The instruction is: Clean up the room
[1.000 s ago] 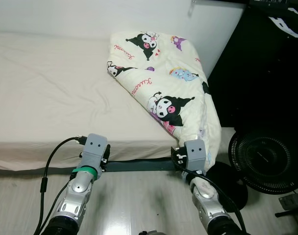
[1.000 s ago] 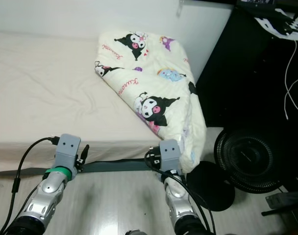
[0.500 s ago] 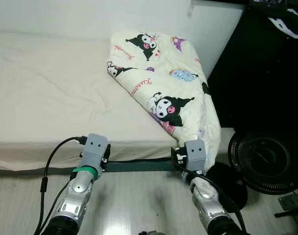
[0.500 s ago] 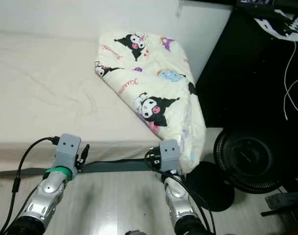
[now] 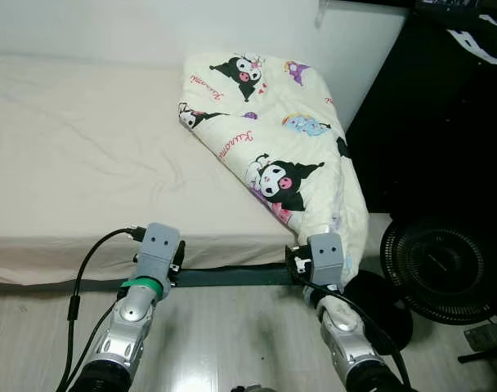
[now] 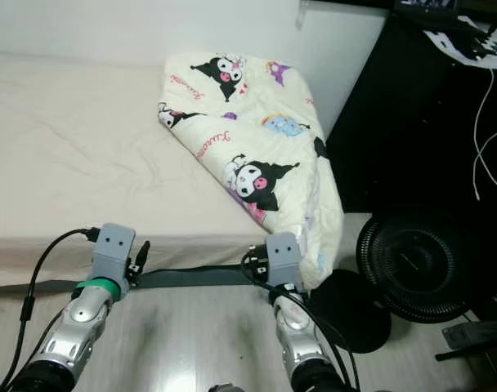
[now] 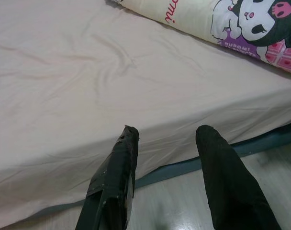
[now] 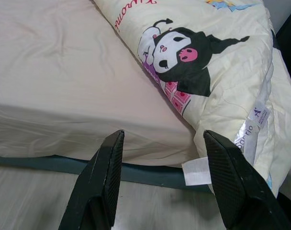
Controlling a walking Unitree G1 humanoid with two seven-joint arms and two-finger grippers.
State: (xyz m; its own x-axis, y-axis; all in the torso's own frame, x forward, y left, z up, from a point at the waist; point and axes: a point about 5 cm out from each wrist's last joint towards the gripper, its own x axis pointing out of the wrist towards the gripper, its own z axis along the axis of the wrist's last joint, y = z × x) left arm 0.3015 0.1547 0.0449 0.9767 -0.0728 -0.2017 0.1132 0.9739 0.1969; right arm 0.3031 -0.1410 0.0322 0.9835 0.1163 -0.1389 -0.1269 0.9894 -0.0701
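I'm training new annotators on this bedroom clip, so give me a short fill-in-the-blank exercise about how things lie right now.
1. The cartoon-print blanket lies bunched on the robot's ____ side of the bed.
2. The round black fan stands on the ____.
3. The fingers of the left gripper and the right gripper are ____.
4. One end of the blanket hangs over the bed's ____ near the right gripper.

Missing words: right; floor; open; edge

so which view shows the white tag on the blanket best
The right wrist view: the white tag hangs at the blanket's lower edge, between the right gripper's open fingers. In both eye views the gripper's housing covers that spot. The left wrist view shows just the blanket's printed edge.
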